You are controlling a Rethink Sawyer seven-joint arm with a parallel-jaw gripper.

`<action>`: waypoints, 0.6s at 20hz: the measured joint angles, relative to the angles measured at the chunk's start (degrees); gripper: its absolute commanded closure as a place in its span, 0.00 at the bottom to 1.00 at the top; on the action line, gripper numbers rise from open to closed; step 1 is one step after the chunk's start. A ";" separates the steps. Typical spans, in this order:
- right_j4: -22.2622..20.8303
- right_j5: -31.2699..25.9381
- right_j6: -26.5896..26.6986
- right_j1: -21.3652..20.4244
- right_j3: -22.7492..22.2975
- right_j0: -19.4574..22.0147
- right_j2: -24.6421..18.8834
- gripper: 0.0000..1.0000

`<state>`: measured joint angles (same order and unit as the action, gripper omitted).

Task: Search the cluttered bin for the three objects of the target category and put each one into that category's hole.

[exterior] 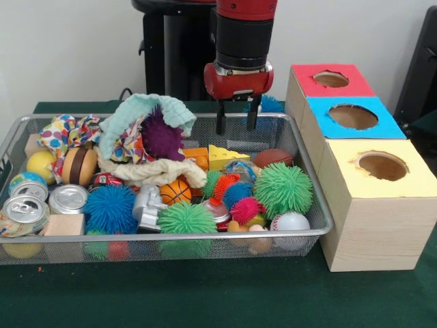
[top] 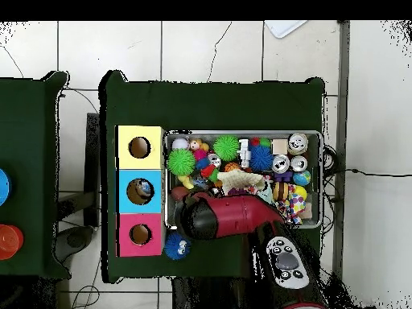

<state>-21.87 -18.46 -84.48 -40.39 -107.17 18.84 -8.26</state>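
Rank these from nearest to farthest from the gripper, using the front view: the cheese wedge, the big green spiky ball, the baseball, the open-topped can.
1. Cheese wedge, just below the gripper.
2. Green spiky ball, lower right in the bin.
3. Baseball, front right corner.
4. Open-topped can, front left corner.

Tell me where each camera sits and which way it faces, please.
Front view: across the table, facing the robot; it sees the bin, the three-hole box and the arm coming down, gripper open above the bin's far side.
Overhead view: above, looking straight down, robot base at the bottom; the red arm covers part of the bin.
Both show the bin, box, arm.
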 measured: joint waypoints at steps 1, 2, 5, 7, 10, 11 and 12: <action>0.01 0.00 0.00 0.02 0.23 -0.01 0.00 0.00; 0.02 0.00 0.00 0.09 0.48 0.00 0.01 0.00; 0.27 0.00 0.00 0.61 1.45 -0.01 0.00 0.00; 0.83 0.00 0.00 1.10 2.50 0.00 0.00 0.00; 1.41 0.01 0.00 1.40 3.12 0.01 0.00 0.00; 1.55 0.01 0.00 1.45 3.23 0.00 -0.01 0.00; 1.61 0.01 0.00 1.47 3.28 0.00 -0.01 0.00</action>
<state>-20.26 -18.45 -84.48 -38.92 -103.89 18.84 -8.27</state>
